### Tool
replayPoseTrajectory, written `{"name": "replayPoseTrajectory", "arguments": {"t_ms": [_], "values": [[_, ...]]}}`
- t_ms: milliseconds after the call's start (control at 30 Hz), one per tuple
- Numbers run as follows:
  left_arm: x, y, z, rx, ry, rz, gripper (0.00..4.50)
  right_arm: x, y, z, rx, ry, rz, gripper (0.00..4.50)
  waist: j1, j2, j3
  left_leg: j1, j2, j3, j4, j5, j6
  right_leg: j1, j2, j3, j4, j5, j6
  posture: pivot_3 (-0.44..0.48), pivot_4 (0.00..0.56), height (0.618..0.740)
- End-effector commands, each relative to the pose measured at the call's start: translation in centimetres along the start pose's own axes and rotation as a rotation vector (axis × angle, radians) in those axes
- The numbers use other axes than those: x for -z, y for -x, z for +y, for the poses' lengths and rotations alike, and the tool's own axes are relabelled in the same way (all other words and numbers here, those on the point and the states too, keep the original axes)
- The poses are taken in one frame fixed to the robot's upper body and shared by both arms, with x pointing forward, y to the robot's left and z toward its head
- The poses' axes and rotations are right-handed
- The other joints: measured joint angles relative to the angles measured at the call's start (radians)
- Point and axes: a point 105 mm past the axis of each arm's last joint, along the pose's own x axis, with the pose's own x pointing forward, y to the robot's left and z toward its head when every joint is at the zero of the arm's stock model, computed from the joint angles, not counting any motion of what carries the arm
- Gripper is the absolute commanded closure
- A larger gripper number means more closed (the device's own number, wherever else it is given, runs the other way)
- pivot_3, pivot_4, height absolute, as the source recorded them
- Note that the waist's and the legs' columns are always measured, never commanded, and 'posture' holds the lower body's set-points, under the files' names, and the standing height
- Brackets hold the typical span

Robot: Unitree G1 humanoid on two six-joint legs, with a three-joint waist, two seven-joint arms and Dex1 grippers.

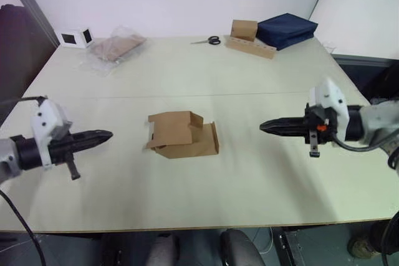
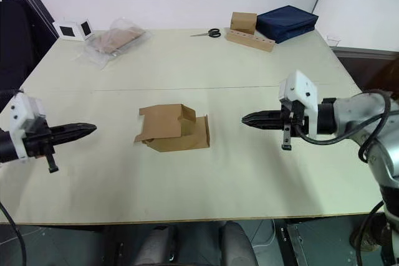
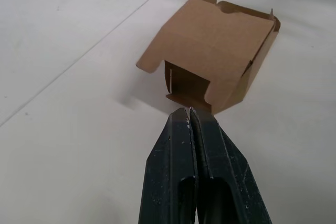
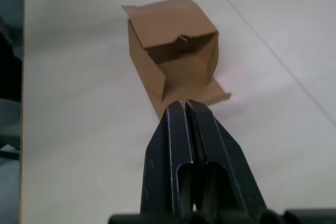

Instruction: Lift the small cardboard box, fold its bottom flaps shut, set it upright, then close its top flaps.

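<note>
The small cardboard box [image 1: 182, 134] lies untouched between both clenched, empty jaws; lifting hasn't begun, so they must open first.

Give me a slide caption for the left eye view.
Both shut grippers, left and right, flank the small cardboard box lying on the table.
</note>
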Motion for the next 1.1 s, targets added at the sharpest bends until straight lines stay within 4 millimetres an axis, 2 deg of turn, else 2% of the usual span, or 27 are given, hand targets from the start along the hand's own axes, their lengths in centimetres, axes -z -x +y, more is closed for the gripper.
{"name": "replayPoseTrajectory", "arguments": {"t_ms": [33, 500, 600, 767, 867, 967, 1100], "values": [[-0.8, 0.3, 0.1, 0.020, -0.028, -0.005, 4.45, -0.9, -0.2, 0.0, -0.014, 0.035, -0.015, 4.50, 0.000, 0.000, 0.000, -0.001, 0.000, 0.000, 0.000, 0.000, 0.000, -0.001, 0.000, 0.000, 0.000, 0.000, 0.000, 0.000, 0.150, 0.740], [-0.7, -0.2, -0.1, 0.054, -0.018, 0.013, 4.45, -1.1, -0.6, -0.1, 0.005, 0.037, -0.030, 4.50, 0.001, 0.000, 0.000, -0.001, 0.000, 0.000, 0.000, 0.000, 0.000, -0.002, 0.000, 0.000, 0.001, 0.000, 0.000, 0.000, 0.150, 0.740], [-0.5, -0.4, 0.6, 0.042, 0.011, 0.014, 4.45, -1.0, -0.9, -0.2, 0.009, 0.034, -0.037, 4.50, 0.001, 0.000, 0.000, -0.001, 0.000, 0.000, 0.000, 0.000, 0.000, -0.002, 0.000, 0.000, 0.001, 0.000, 0.000, 0.000, 0.150, 0.740], [-0.3, -1.8, 0.9, 0.072, 0.116, -0.020, 4.45, -1.2, -1.7, -0.2, 0.017, 0.023, -0.071, 4.50, 0.000, 0.000, 0.001, -0.001, 0.000, 0.000, 0.000, 0.000, 0.000, -0.002, 0.000, 0.000, 0.001, 0.000, 0.000, 0.000, 0.150, 0.740], [0.0, -3.4, 0.5, 0.145, 0.358, -0.087, 3.79, -1.0, -2.5, 0.4, 0.010, 0.027, -0.084, 4.50, 0.002, 0.000, 0.001, -0.001, 0.000, 0.000, 0.000, 0.000, 0.000, -0.002, 0.000, 0.000, 0.001, 0.000, 0.000, 0.000, 0.150, 0.740], [0.9, -5.3, -0.4, 0.240, 0.512, -0.087, 2.67, -1.1, -3.1, 0.8, 0.014, 0.032, -0.106, 4.50, 0.001, 0.000, 0.001, -0.001, 0.000, 0.000, 0.001, 0.000, 0.000, -0.001, 0.000, 0.000, 0.002, 0.000, 0.000, 0.000, 0.150, 0.740], [1.5, -7.6, 0.1, 0.298, 0.700, -0.101, 1.37, -1.0, -3.6, 0.9, 0.038, 0.033, -0.123, 4.50, 0.001, -0.001, 0.001, -0.001, 0.000, -0.001, 0.002, 0.000, 0.000, -0.002, 0.000, 0.000, 0.002, 0.000, 0.001, 0.000, 0.150, 0.740]]}}
